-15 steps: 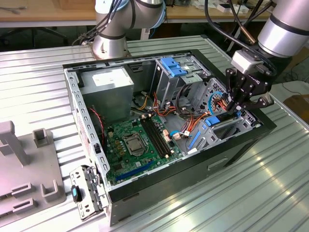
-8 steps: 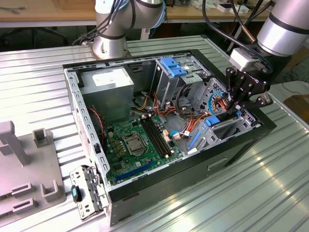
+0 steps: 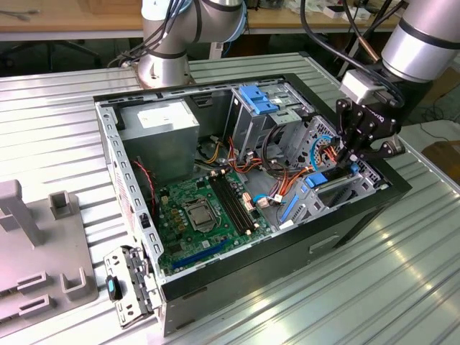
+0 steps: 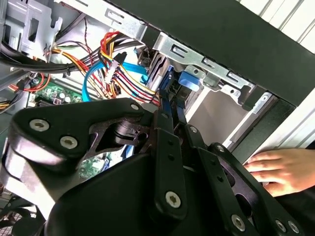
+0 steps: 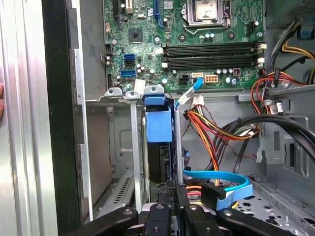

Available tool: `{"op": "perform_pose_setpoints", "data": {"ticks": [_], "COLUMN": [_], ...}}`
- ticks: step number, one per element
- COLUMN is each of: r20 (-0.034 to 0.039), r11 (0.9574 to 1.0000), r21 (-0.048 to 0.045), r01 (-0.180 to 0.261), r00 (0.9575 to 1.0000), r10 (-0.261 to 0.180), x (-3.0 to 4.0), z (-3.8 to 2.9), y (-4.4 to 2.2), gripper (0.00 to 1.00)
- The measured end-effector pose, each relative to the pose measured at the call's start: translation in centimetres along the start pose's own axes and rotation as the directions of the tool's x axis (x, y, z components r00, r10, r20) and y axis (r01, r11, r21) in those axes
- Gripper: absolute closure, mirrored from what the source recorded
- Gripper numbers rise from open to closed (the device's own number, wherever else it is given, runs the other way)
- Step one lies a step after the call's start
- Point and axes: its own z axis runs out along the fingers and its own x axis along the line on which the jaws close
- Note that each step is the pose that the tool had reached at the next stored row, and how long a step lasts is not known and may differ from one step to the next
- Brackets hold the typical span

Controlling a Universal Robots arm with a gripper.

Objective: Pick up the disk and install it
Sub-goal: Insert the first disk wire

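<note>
I see the disk (image 5: 159, 142) standing on edge in the drive cage (image 5: 132, 162) at the front corner of the open computer case (image 3: 359, 208), its long axis running from the gripper (image 5: 172, 194) down into the bay toward the motherboard (image 5: 197, 44), with the bright blue carrier end (image 5: 158, 123) pointing away from the gripper. In the first wrist view my gripper sits right at the near edge of the disk, its black fingers (image 5: 167, 189) drawn close together on either side of the thin edge, so I read it as clamped on the disk. In the exterior view the gripper (image 3: 357, 154) hangs over the case's corner on the exterior view's right, with the disk's blue rail (image 3: 310, 181) just below it. Just beside the disk lies a bundle of coloured power wires (image 5: 216, 130) and a flat blue data cable (image 5: 221, 184), crowding the side of the bay. The grey power supply (image 3: 158, 129) sits well apart at the far corner. In the second wrist view a person's hand (image 4: 283, 167) rests on the metal bench beside the case. The case stands on the ribbed metal bench (image 3: 402, 287).
</note>
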Motion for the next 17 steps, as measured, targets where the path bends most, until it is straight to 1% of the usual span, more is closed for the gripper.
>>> {"op": "perform_pose_setpoints", "data": {"ticks": [2,6,8,11,17], "r20": [0.0002,0.0004,0.0004,0.0004,0.0005], "r11": [1.0,1.0,1.0,1.0,1.0], "r21": [0.0046,0.0047,0.0047,0.0046,0.0048], "r01": [0.0,0.0,0.0,0.0,0.005], "r00": [1.0,1.0,1.0,1.0,1.0], "r10": [0.0,0.0,0.0,0.0,-0.005], "x": [0.0,0.06,0.29,0.3,0.28], "z": [-0.01,0.03,0.06,0.06,0.08], "y": [0.01,0.08,0.13,0.3,0.36], "gripper": [0.83,0.83,0.83,0.83,0.83]}}
